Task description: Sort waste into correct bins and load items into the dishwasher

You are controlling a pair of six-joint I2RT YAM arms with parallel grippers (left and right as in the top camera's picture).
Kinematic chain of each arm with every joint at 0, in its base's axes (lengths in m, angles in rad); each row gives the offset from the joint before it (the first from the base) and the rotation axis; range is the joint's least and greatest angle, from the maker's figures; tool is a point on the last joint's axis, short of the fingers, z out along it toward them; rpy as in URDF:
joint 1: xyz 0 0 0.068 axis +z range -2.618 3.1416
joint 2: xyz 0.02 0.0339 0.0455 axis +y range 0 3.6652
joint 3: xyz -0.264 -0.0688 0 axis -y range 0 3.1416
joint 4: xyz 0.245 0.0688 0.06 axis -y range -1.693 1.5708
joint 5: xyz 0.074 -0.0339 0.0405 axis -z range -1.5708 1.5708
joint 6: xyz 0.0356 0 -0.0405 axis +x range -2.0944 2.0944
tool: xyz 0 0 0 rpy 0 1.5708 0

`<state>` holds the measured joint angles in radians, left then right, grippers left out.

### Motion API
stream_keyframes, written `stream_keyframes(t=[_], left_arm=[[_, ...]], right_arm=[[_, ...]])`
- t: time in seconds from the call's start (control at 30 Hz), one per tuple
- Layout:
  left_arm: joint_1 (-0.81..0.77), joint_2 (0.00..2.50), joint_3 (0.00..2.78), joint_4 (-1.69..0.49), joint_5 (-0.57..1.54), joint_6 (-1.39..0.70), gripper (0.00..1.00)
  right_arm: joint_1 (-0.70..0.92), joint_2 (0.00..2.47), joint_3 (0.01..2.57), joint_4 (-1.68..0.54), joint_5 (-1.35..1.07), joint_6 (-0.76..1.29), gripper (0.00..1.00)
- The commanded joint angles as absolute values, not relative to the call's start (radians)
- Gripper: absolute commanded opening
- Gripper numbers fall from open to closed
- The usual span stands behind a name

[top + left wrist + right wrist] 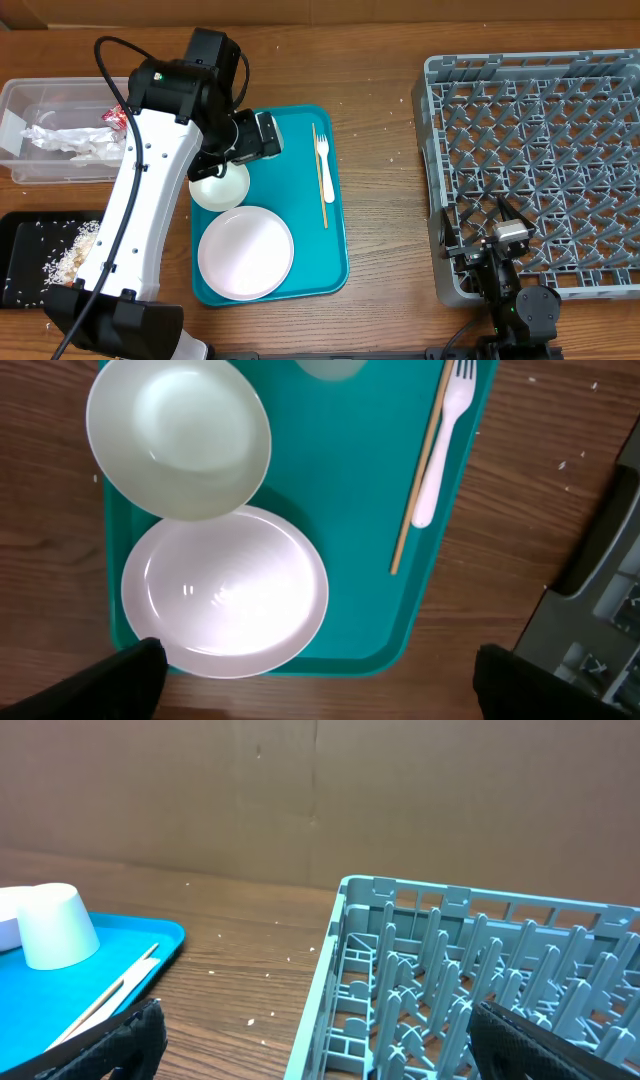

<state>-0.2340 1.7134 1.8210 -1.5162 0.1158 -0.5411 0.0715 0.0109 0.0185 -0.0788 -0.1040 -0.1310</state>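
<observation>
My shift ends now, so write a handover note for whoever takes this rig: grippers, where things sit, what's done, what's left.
Left gripper: open, empty, above the teal tray.
Right gripper: open, empty, at the dish rack corner.
On the teal tray: plate, bowl, cup, fork.
Done: napkins and red wrapper in the clear tub; rice scraps in the black tray.
Left: load those dishes into the rack, which looks empty.

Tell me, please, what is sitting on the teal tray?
A white plate, a white bowl at its edge, a pale fork, a thin wooden stick and an upturned white cup. From overhead the left arm covers the far-left corner of the tray.
</observation>
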Motion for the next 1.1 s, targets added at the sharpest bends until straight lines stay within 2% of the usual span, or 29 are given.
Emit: stream_keyframes(t=[0.0,0.1,0.47,0.6,1.07], left_arm=[[-0.223,1.720,1.828,-1.549,0.010,-0.649,1.00],[-0.183,1.720,1.828,-1.578,-0.049,-0.749,1.00],[0.168,1.720,1.827,-1.645,-0.070,-0.775,1.00],[0.250,1.720,1.827,-1.669,-0.067,-0.775,1.00],[0.262,1.727,1.820,-1.613,-0.064,-0.809,1.00]], right_arm=[[0.065,0.003,0.008,-0.074,-0.098,-0.123,1.00],[0.065,0.003,0.008,-0.074,-0.098,-0.123,1.00],[0.065,0.003,0.008,-0.074,-0.098,-0.123,1.00],[0.065,0.003,0.008,-0.074,-0.098,-0.123,1.00],[0.065,0.003,0.008,-0.074,-0.098,-0.123,1.00]])
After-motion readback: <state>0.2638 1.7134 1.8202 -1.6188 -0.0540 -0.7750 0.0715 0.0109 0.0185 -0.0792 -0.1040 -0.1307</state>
